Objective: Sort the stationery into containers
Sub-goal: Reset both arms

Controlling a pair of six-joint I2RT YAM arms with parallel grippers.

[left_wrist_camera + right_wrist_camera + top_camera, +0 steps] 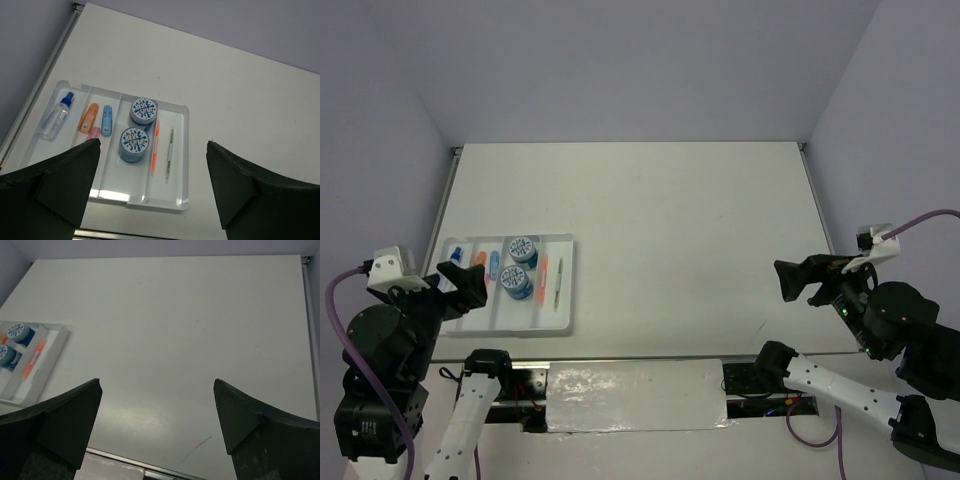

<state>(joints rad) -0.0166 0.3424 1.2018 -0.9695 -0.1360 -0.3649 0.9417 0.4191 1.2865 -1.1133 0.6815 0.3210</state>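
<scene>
White tray [165,201] at the table's [670,220] left holds the bottle [56,117] in its leftmost slot, then markers [89,117] and eraser [94,133], both pots [134,143], and two pens [156,147]. Left gripper [463,283] hangs by it, spread wide, empty; right gripper [788,280], well apart, likewise.

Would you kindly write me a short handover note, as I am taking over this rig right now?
Left gripper: open, empty, near the tray.
Right gripper: open, empty, far from it.
In the tray: bottle, orange marker, blue marker, pink eraser, far pot, near pot, orange pen, green pen.
Done: every stationery item in view is sorted.
Left: none seen outside the tray; check, then park.
</scene>
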